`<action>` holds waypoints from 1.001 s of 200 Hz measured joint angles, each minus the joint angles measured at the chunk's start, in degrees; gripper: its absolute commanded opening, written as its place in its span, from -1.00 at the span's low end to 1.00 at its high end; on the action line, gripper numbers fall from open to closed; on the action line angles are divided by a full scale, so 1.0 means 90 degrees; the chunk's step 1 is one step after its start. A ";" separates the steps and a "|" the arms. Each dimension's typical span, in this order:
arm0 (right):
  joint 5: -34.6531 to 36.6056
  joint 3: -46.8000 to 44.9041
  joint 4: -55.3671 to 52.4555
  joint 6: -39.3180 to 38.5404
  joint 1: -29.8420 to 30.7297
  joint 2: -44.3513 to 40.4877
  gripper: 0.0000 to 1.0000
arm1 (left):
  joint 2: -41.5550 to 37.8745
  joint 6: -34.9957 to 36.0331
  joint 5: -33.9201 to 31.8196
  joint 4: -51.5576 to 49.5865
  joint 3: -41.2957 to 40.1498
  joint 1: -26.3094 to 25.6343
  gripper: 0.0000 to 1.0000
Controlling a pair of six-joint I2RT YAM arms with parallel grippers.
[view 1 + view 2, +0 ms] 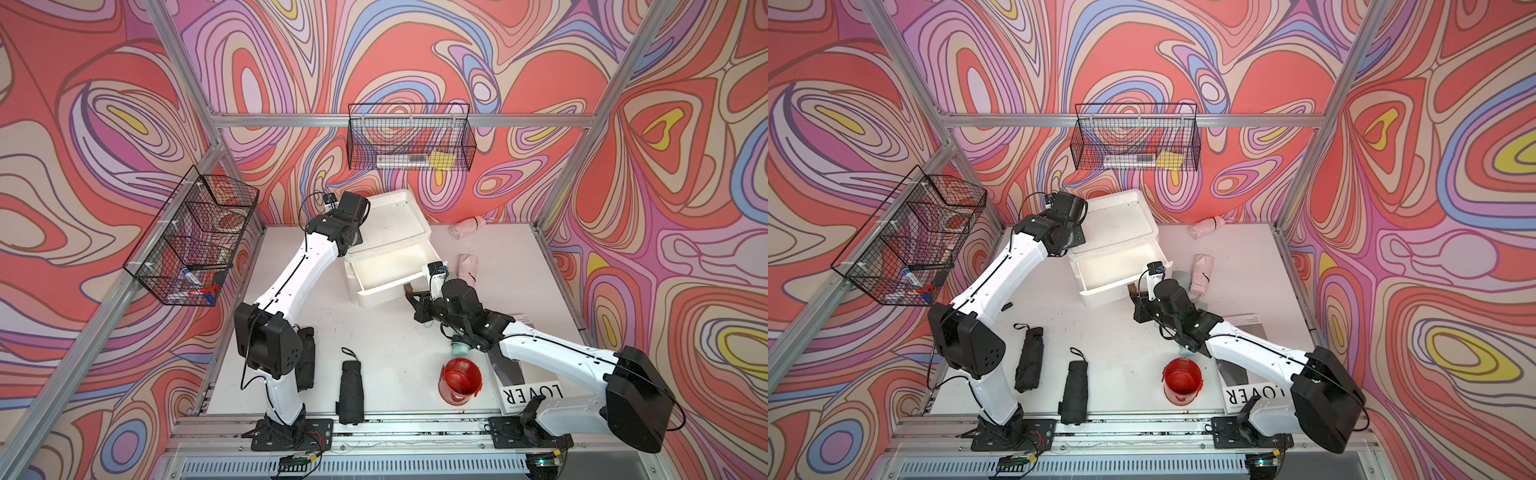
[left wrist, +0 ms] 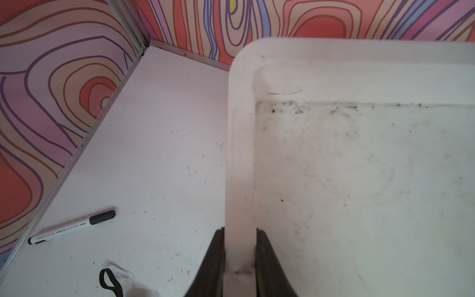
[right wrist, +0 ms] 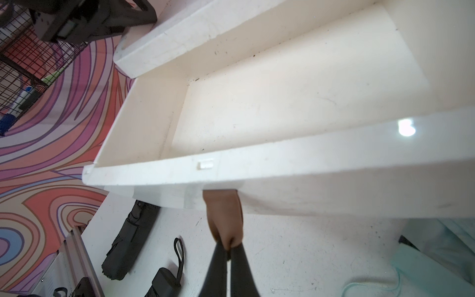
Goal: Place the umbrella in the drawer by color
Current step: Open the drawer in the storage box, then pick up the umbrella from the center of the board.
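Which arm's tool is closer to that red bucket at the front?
Right. The right tool pinches the brown drawer tab, behind the red bucket; the left tool clamps the cabinet's top rim, farther back.

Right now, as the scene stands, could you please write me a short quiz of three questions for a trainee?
1. True or false: the open drawer holds an umbrella.
2. The right gripper is shut on: A) a pink umbrella B) the drawer's brown tab C) the red bucket.
3. What does the left gripper clamp?

Key:
1. False; the drawer is empty.
2. B.
3. The cabinet's top rim, with one finger on each side of it.
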 measured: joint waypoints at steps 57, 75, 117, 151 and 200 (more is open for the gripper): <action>-0.0073 0.0272 -0.0899 -0.0056 0.0066 -0.0134 -0.09 | -0.0002 0.0306 0.0204 0.0049 0.0019 0.0080 -0.92; -0.0090 0.0449 -0.1532 -0.0209 0.0107 -0.0192 0.09 | -0.0002 0.0423 0.0270 0.0073 0.0019 0.0121 -0.69; 0.0772 0.1003 -0.2722 -0.0605 0.0121 -0.0986 0.26 | -0.0010 0.0726 0.0345 0.0058 0.0034 0.0175 -0.10; 0.1717 0.1569 -0.3213 -0.0906 -0.0172 -0.1384 0.27 | -0.0189 0.1071 0.0670 0.0039 0.0034 0.0209 0.17; 0.1377 0.1695 -0.3429 -0.0942 -0.2310 -0.0678 0.31 | -0.1872 0.1530 0.1800 0.0257 -0.0716 0.0211 0.98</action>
